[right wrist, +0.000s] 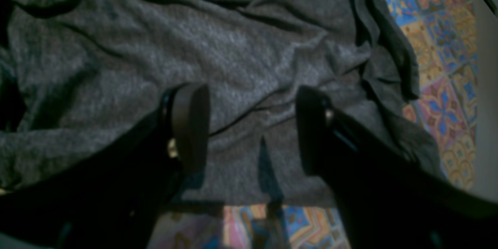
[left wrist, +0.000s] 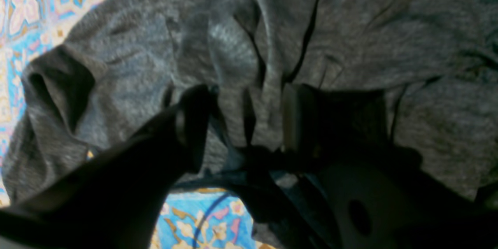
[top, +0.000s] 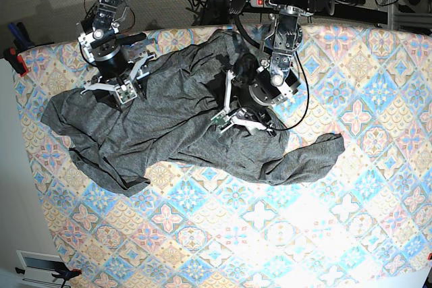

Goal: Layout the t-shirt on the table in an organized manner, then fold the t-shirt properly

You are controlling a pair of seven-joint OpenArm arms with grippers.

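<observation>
**Ana:** Grey knit everywhere, and none of it tidy. The t-shirt (top: 175, 126) sprawls across the far half of the tabletop (top: 324, 220), rumpled from one side to the other, with one sleeve trailing out toward the base view's right and a bunched edge at the near left.

**Ben:** So how far along would you put it?

**Ana:** Early, I'd judge. The laying-out isn't finished: the body is creased, the hem wavers, and I can't pick out a clean outline of shoulders or collar. No fold has been made that I can see. Flattening comes first, then all the folding is left.

**Ben:** And the jaws?

**Ana:** The right gripper (right wrist: 253, 128) is over the cloth with its jaws wide apart. Its wrist view shows bare fabric between the two pads, so it holds nothing. Whether the tips touch the shirt, I can't tell.

**Ben:** The left one?

**Ana:** The left gripper (left wrist: 241, 120) sits at the middle of the shirt. In its wrist view the jaws stand apart, with a ridge of gathered wrinkles rising between them. The cloth looks loose there, not pinched, though the picture is dark and blurred, so I wouldn't swear the pads are clear of it.
</observation>
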